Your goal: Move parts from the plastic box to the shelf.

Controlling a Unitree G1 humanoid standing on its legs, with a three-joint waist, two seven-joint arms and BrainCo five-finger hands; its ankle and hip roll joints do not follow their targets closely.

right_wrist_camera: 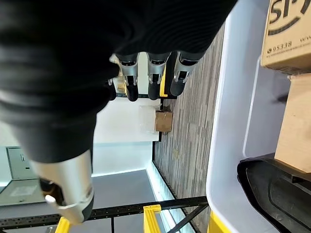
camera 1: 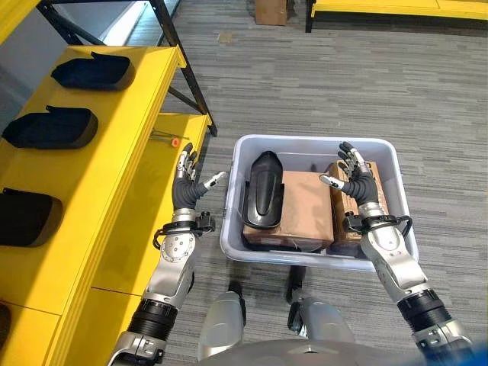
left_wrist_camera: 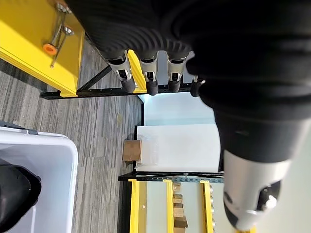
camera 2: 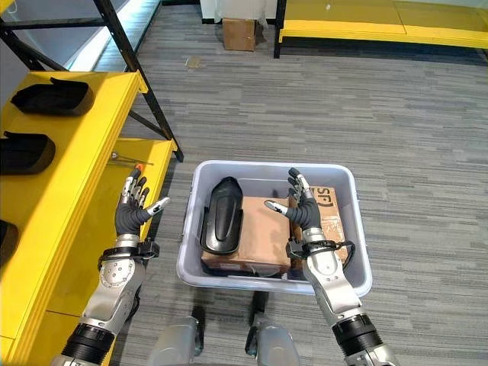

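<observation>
A light grey plastic box (camera 1: 233,229) stands on the floor in front of me. In it a black curved part (camera 1: 264,189) lies on a brown cardboard box (camera 1: 309,204), and a second printed carton (camera 2: 329,204) stands at the right. My right hand (camera 1: 355,180) hovers open over the box's right side, fingers spread, holding nothing. My left hand (camera 1: 185,185) is open too, raised between the box and the yellow shelf (camera 1: 130,175). Four black parts (camera 1: 52,128) lie in a row on the shelf's top.
A small orange-tipped tool (camera 1: 168,139) lies on the shelf's lower level. A black metal frame leg (camera 1: 183,72) slants down behind the shelf. A cardboard box (camera 2: 239,33) and another yellow rack (camera 2: 381,30) stand at the back on the grey floor.
</observation>
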